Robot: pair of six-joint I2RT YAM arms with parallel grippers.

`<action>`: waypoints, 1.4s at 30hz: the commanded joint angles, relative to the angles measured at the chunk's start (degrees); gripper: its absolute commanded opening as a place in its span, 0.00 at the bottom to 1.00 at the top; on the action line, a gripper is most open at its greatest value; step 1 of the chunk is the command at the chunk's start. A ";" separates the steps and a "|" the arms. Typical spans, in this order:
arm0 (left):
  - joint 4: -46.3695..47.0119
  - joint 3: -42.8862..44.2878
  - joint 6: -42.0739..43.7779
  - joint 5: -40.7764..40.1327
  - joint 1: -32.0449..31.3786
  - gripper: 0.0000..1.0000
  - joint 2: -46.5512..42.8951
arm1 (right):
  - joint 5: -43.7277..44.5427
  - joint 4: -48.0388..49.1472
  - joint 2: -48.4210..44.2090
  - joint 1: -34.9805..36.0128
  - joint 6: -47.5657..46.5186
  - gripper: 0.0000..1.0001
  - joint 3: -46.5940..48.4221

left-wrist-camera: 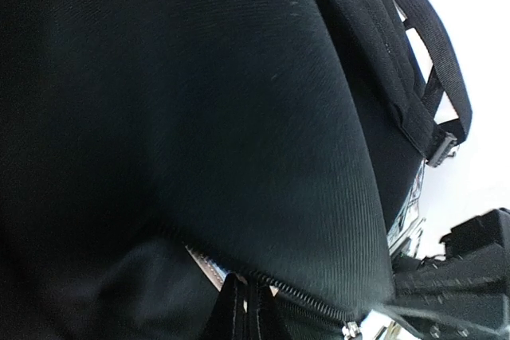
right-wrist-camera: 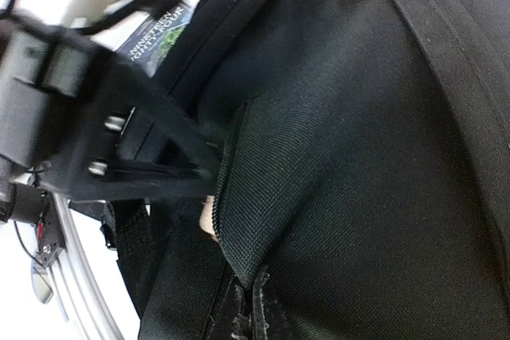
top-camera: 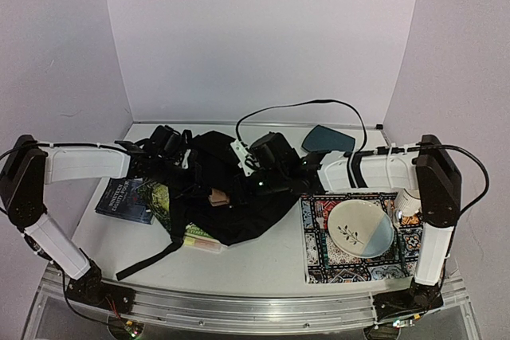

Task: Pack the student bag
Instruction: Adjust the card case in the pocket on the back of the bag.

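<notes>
The student bag [top-camera: 239,201] is a big soft black backpack lying in the middle of the table. In the left wrist view my left gripper [left-wrist-camera: 249,312] is shut on the bag's fabric [left-wrist-camera: 199,117] right at the zipper line [left-wrist-camera: 311,292], beside a tan patch [left-wrist-camera: 201,263]. In the right wrist view my right gripper [right-wrist-camera: 256,312] is shut on a pointed flap [right-wrist-camera: 263,189] of the bag's zipper edge. The left gripper [right-wrist-camera: 209,161] reaches the same flap from the other side. From above, both grippers meet over the bag's top, left gripper [top-camera: 188,157] and right gripper [top-camera: 243,166].
A dark blue book [top-camera: 123,201] and a green book [top-camera: 162,197] lie at the bag's left, partly under it. A patterned tray [top-camera: 319,256] at the right holds a plate [top-camera: 360,228]; a white cup [top-camera: 409,201] stands beside it. A teal object [top-camera: 327,139] lies at the back.
</notes>
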 commanded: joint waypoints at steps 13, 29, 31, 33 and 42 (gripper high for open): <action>-0.80 7.63 3.06 -7.55 -0.01 0.42 0.47 | 0.00 1.95 0.09 0.78 -0.27 0.00 5.33; -0.53 2.85 -3.63 -7.87 -7.67 0.30 1.35 | 1.66 0.69 2.24 0.29 -0.72 0.00 7.77; -0.35 3.62 -3.23 -9.48 -8.02 0.24 3.06 | 1.10 0.69 2.38 0.27 -0.85 0.00 7.91; -0.26 4.36 -2.91 -12.10 -8.05 0.18 3.93 | 0.35 0.69 2.46 0.29 -0.89 0.00 7.98; 1.60 8.67 0.59 -29.09 -7.38 0.08 2.78 | -3.88 0.47 1.85 0.30 -0.68 0.00 6.23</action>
